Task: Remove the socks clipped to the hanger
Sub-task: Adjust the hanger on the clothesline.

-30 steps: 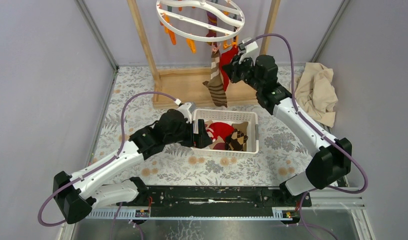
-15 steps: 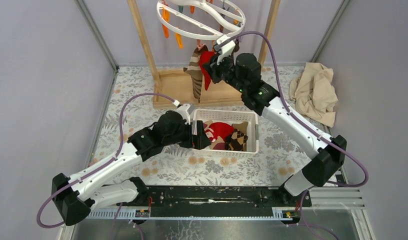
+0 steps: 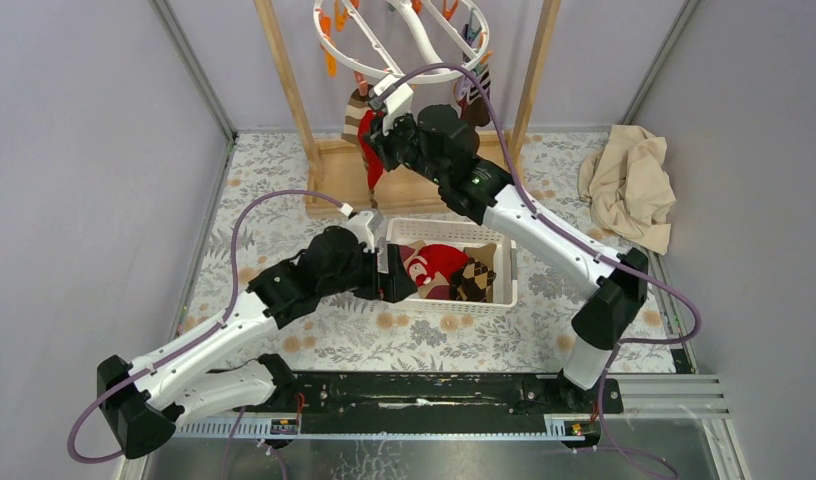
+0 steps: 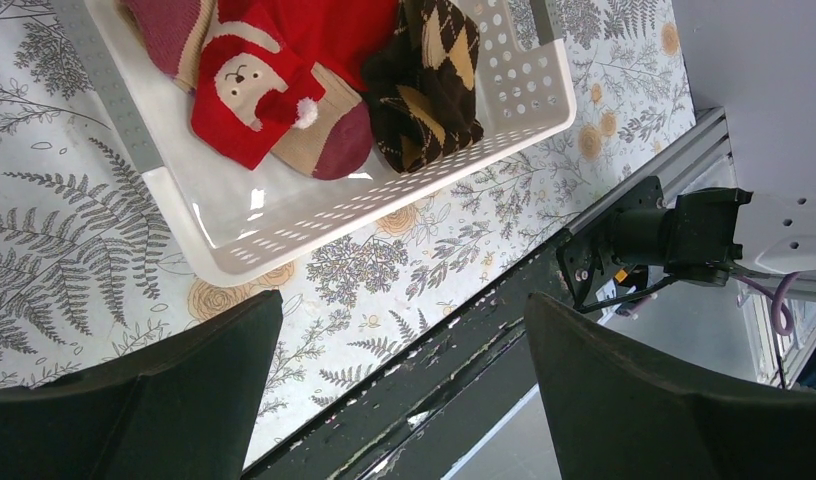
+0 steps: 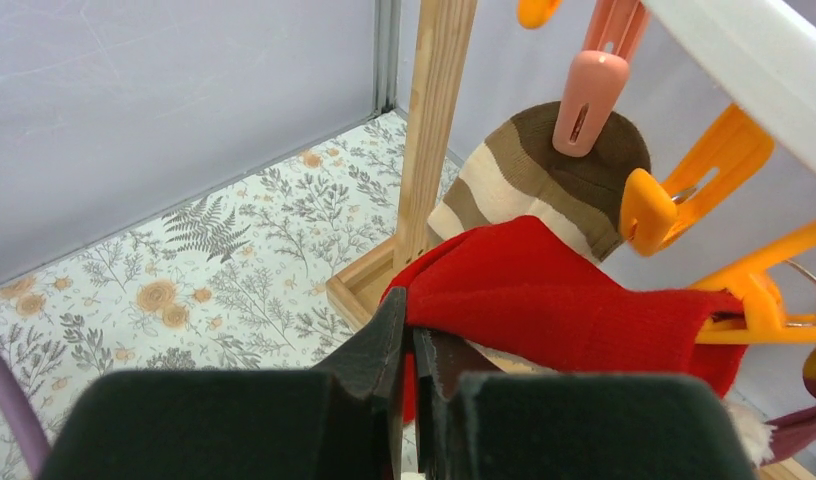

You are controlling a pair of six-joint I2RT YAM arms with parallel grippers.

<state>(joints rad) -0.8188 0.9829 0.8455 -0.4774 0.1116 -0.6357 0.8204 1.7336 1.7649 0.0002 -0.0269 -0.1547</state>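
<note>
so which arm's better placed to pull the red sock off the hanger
Right. The right tool grips the red sock under the hanger; the left tool sits open beside the basket.

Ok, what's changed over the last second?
The right pincer, shut on the red sock, has swung left, dragging that sock and the brown-striped sock beside it; the hanger has turned with them. The red sock looks still clipped. The left pincer stays open by the basket; its socks and the beige cloth have not moved.
</note>
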